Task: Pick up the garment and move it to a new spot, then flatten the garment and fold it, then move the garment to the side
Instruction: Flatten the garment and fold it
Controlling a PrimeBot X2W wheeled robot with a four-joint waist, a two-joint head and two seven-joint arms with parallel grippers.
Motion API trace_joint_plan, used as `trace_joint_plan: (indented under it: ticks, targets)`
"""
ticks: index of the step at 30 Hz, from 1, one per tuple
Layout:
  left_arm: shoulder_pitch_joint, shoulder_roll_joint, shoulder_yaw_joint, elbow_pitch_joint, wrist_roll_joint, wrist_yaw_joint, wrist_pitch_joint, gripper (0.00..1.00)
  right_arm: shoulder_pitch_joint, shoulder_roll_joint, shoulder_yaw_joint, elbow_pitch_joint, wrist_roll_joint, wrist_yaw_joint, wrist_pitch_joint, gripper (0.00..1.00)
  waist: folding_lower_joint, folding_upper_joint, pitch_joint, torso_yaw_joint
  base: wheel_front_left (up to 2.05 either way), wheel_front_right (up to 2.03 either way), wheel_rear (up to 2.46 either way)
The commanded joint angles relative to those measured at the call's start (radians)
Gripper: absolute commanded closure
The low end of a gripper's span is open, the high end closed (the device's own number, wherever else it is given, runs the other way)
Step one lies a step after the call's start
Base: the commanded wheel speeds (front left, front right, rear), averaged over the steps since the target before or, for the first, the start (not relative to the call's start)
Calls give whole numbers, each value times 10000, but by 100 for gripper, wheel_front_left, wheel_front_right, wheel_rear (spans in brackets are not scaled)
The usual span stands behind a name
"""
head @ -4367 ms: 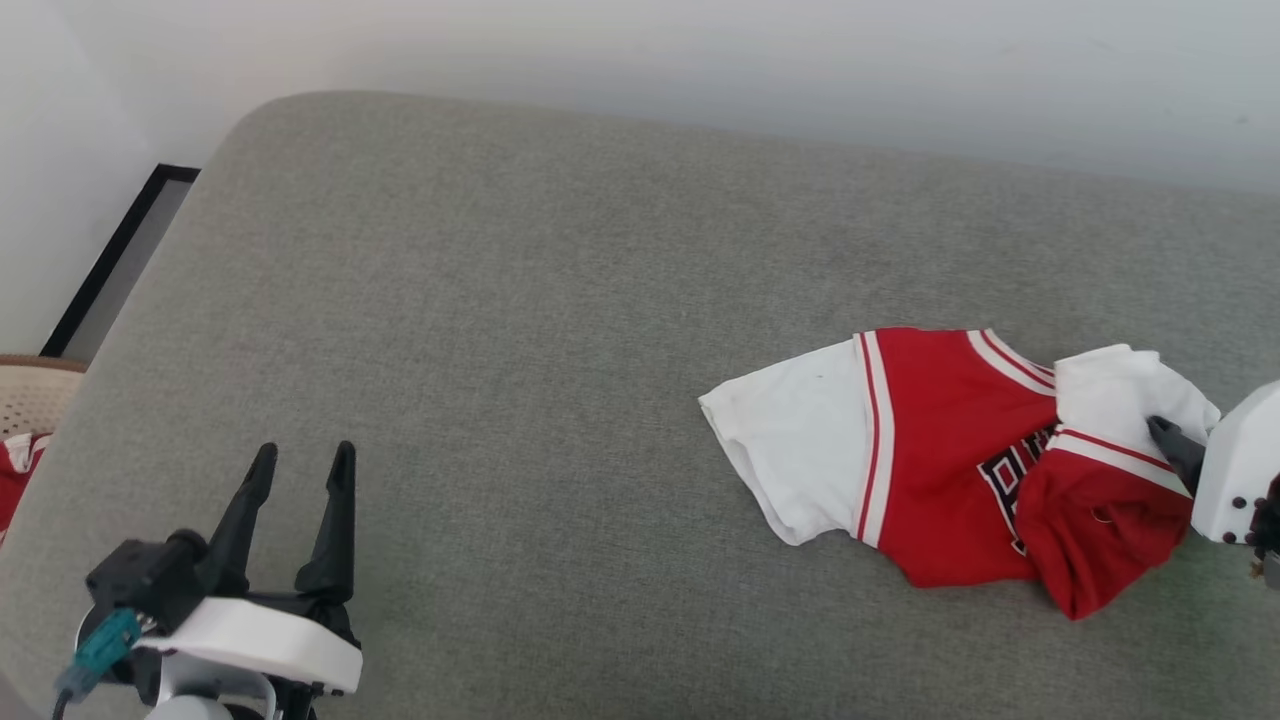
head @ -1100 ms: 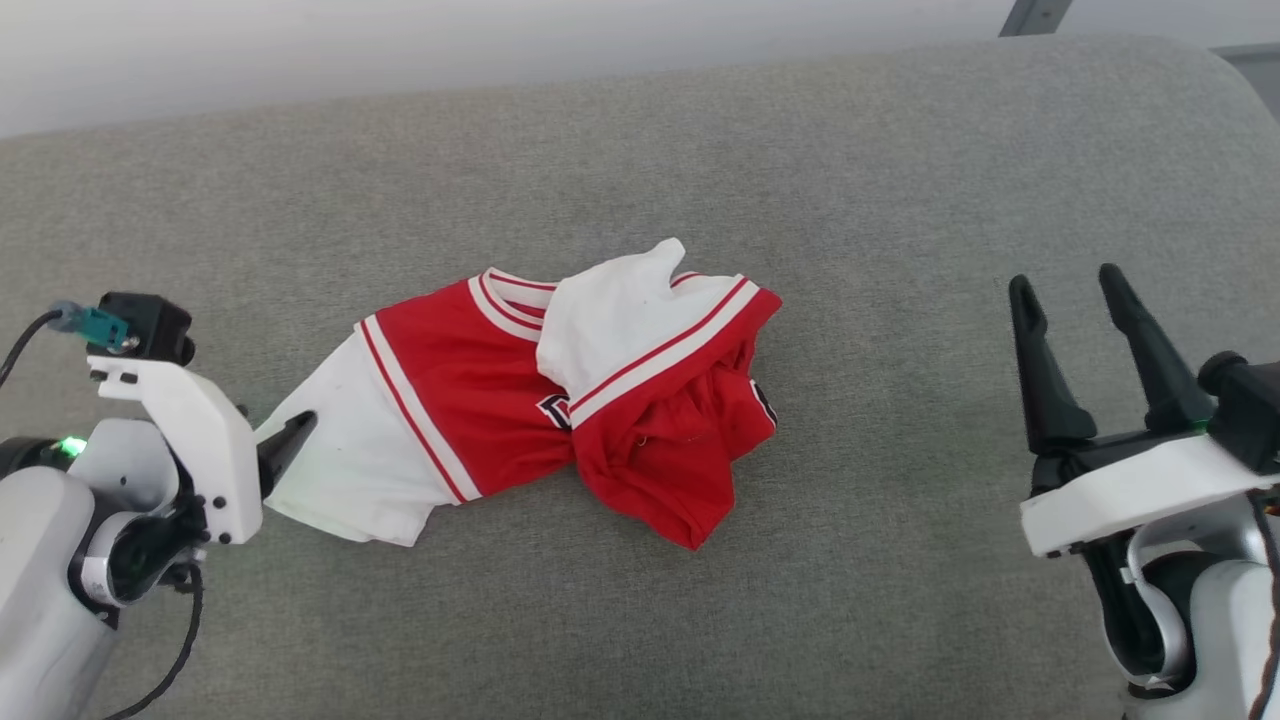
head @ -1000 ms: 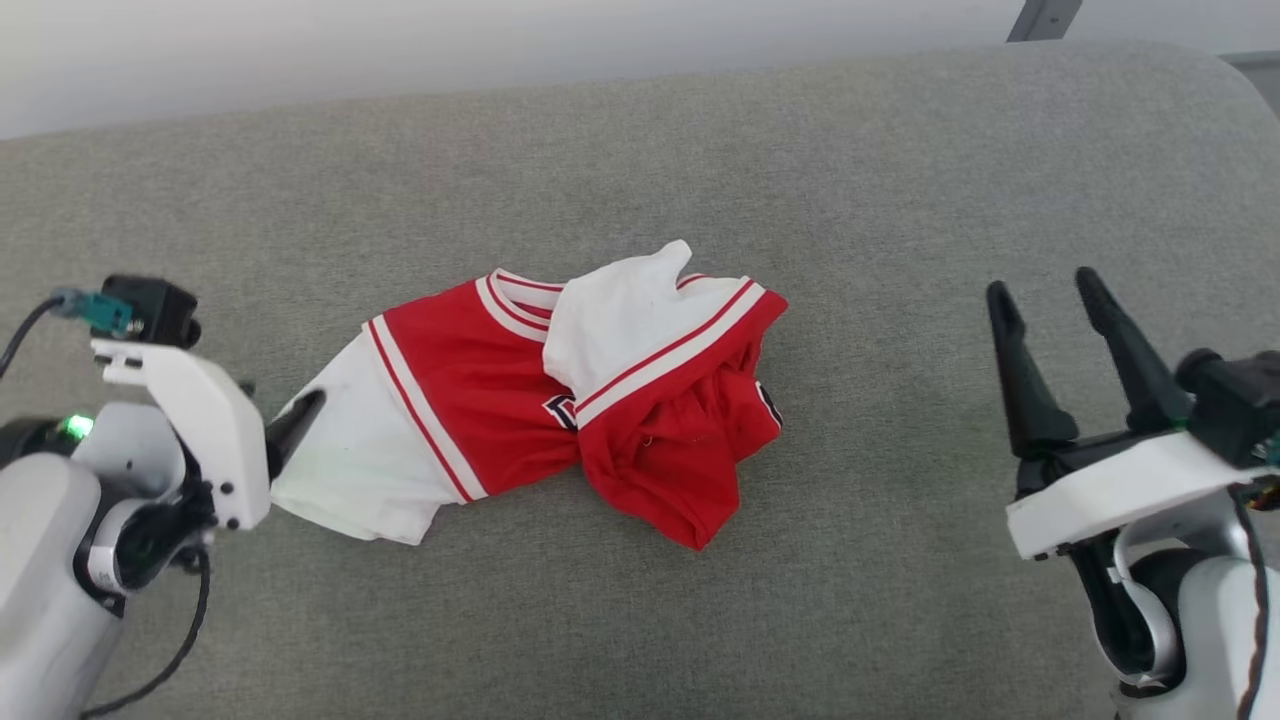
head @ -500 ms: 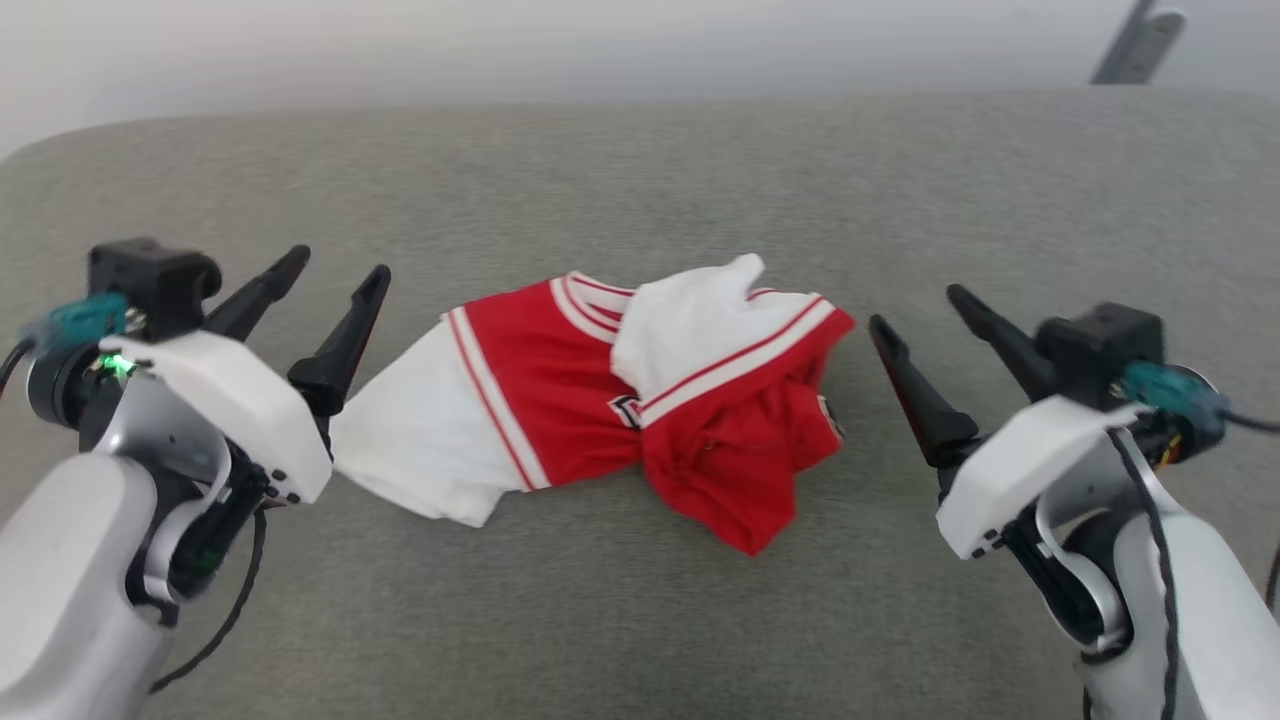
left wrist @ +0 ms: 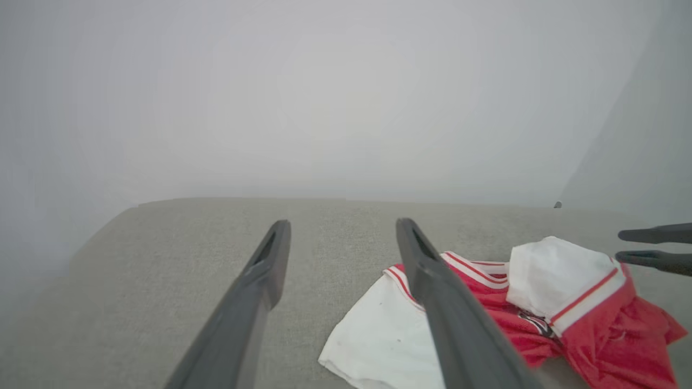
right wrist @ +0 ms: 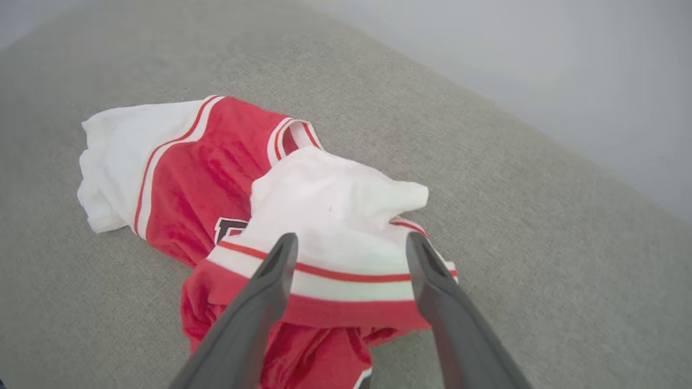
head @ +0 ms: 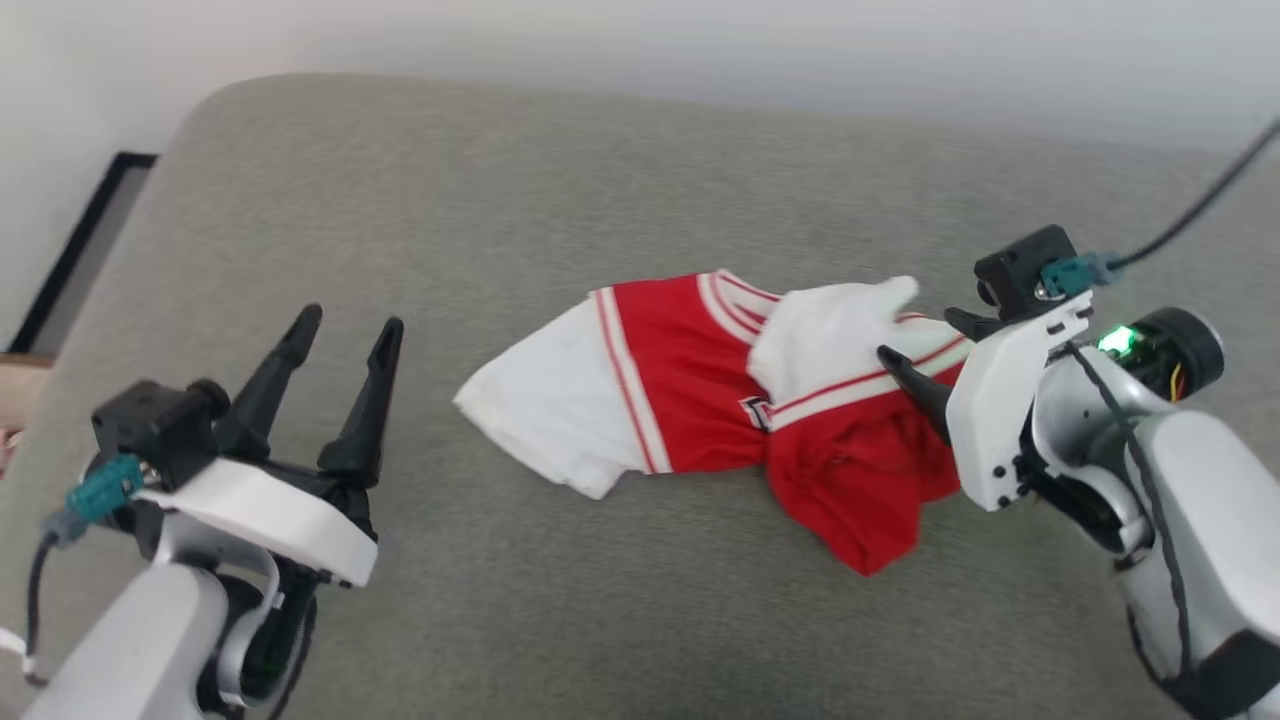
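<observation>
The garment lies crumpled on the grey cushion: red body, one white sleeve spread to the left, the other white sleeve folded over the red bunch at the right. My right gripper is open at that right end. In the right wrist view, the right gripper stands with its fingers either side of the striped sleeve seam of the garment; whether they touch I cannot tell. My left gripper is open and apart from the garment, to its left. In the left wrist view the left gripper holds nothing, with the garment at lower right.
The grey cushion spreads wide, with its rounded corner at upper left and a pale wall behind. A dark-framed panel and a woven basket rim sit past the left edge. A black cable runs up from the right wrist.
The head camera has swung, shifting the whole picture. My left gripper has drawn back from the white sleeve. My right gripper has come in over the garment's right end.
</observation>
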Motion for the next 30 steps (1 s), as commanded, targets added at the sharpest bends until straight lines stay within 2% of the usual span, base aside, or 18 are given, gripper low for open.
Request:
trace_joint_plan:
  ticks: [1,11,12,13,22,30]
  targets:
    - [207,-105,27,12,-74,30,-135,0,-246,-140,148,128,83,-3,191,0,0,0,16,424,0,0,0]
    - [666,-731,57,293,-262,-78,-687,0,-1483,-686,1264,1895,526,-5,1660,0,0,0,173,1257,0,0,0]
    - [673,-807,79,297,-304,-83,-708,0,-1585,-699,1333,2021,571,-5,1709,34,0,0,198,1307,0,0,0]
    - [687,-872,78,342,-250,-113,-752,0,-1733,-747,1453,2222,613,-5,1630,100,0,0,229,1377,0,0,0]
    - [880,-1018,217,503,-224,-184,-873,0,-1808,-938,1088,2025,952,-5,948,100,0,0,213,1366,0,0,0]
    - [1098,-1053,458,475,-182,-152,-923,0,-981,-949,-938,1539,923,-5,241,100,0,0,147,1106,0,0,0]
